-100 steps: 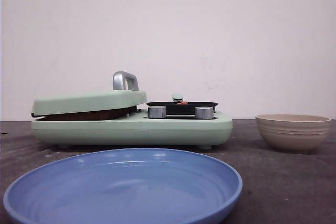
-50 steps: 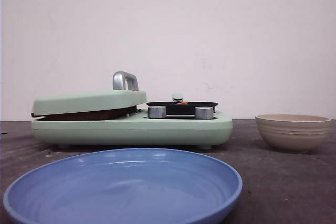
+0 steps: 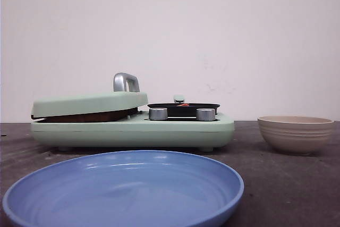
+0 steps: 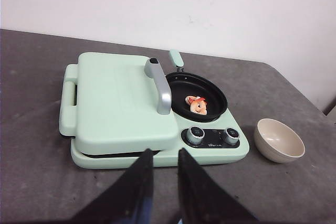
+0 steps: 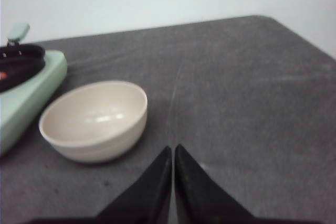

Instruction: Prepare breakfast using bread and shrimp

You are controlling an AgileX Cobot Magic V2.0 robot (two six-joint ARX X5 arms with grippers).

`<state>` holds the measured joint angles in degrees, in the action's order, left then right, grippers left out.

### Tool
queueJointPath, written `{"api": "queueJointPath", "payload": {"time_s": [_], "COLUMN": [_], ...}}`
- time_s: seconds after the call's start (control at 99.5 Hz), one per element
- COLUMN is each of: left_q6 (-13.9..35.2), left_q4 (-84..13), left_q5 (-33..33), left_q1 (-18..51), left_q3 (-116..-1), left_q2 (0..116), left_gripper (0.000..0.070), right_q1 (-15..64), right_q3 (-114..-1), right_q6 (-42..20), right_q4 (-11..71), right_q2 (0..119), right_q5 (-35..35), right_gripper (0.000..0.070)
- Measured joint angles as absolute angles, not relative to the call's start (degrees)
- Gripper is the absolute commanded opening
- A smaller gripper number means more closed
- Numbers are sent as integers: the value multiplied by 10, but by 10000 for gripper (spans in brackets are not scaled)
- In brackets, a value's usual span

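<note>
From the front, a mint-green breakfast cooker (image 3: 133,126) stands on the dark counter (image 3: 287,184). Its flat lid (image 3: 90,103) is down over the griddle side, and a brown edge showing in the slot beneath it is probably the bread (image 3: 87,116), though too little shows to be sure. A small black pan (image 3: 183,109) sits on the cooker's right half, behind two metal knobs (image 3: 158,114). A blue plate (image 3: 123,191) lies nearest the camera with nothing on it, and a beige bowl (image 3: 296,133) stands off to the right. Neither arm appears here.

The left wrist view looks down on the cooker. The shrimp (image 4: 198,104) lies in the pan, orange-pink. The lid with its grey handle (image 4: 159,85) is fully lowered, hiding whatever is under it. The left claw (image 4: 164,179) hangs short of the cooker's near edge, fingers slightly parted and holding nothing.

The right wrist view shows the bowl with nothing inside, and the right claw (image 5: 172,182) pressed closed, with nothing in it, above bare counter.

Judging by this, both foods are loaded for cooking; lifting the lid and serving onto the plate seem to remain.
</note>
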<state>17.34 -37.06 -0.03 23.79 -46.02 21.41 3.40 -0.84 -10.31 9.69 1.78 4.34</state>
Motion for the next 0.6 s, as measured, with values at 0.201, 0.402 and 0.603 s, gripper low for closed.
{"api": "queueJointPath", "payload": {"time_s": [0.201, 0.402, 0.603], "left_q6": [173, 173, 173], "left_q4": [-371, -371, -371], "left_q5": [-1, 0, -1], "left_q1": [238, 238, 238], "left_q3": [-460, -460, -460], "left_q2": [214, 214, 214], "left_gripper": [0, 0, 0], "right_q1": [18, 17, 17], "right_q3": [-9, -9, -9], "right_q6": [-70, -48, -46], "right_q4": [97, 98, 96], "right_q2": [4, 4, 4], "right_q5": [61, 9, 5], "right_gripper": [0, 0, 0]}}
